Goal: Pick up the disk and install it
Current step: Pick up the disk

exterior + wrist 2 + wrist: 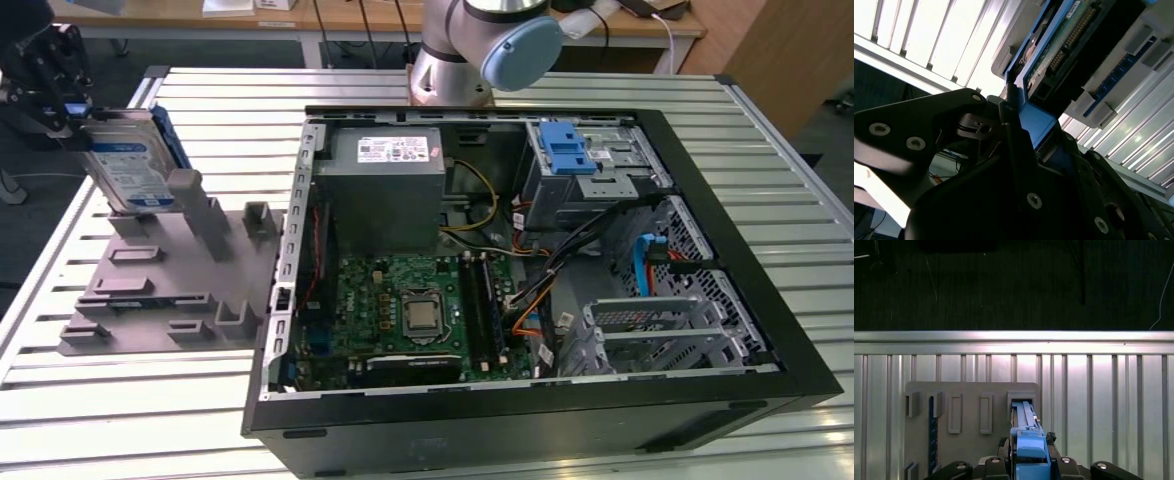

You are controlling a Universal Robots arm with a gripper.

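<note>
Ribbed aluminium table slats (120,400) run under everything, with a dark floor beyond the table's edge in the first wrist view. One black gripper (74,112) sits at the exterior view's far left, its fingers (1009,125) clenched on the blue carrier rail of the disk (127,165). That one disk stands on edge and leans, well apart from the computer case (747,330) and to the exterior view's left of it. The disk's lower end is down among the uprights of one grey holder fixture (147,300), just beside a tall grey post (200,215); whether it rests in a slot I cannot tell. In the first wrist view the disk (1026,435) runs out from the gripper (1030,462) to a pocket of the fixture (969,395), with two long rectangular frames beside that pocket. The second wrist view shows the disk's (1054,45) circuit-board side and connector pins above the gripper (1026,125). Its label is blue and white, and I cannot make out the print. The one open case holds one grey power supply (380,200) with one white sticker (387,150), one green motherboard (387,300) with one processor (423,317), and one metal drive cage (594,185) topped by one blue latch (571,150). One arm base (454,60) stands behind the case.
</note>
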